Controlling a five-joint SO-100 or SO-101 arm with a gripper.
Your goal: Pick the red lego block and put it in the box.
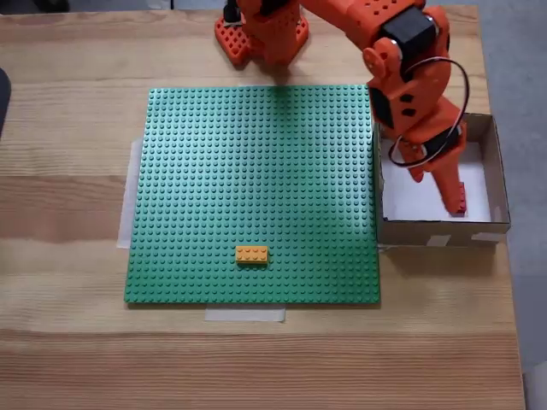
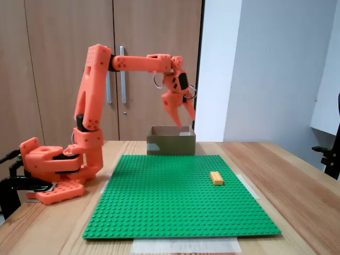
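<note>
**Gripper over box, red block inside**

Orange two-finger gripper (image 1: 457,205) hangs above the square shallow brown cardboard box (image 1: 498,175), tips pointing down at about rim height. Small red studded plastic lego block (image 1: 461,206) shows as a sliver at the fingertips, near the box's front wall in the top-down fixed view; its long axis is too hidden to call. Fingers are open, and it already rests on the box floor.

Beside the box: flat green studded baseplate (image 1: 256,188) on a pale wooden table (image 1: 68,171), with a yellow-orange brick (image 1: 252,254) well away from the box. Behind the box: wooden cupboard doors (image 2: 64,64).
</note>
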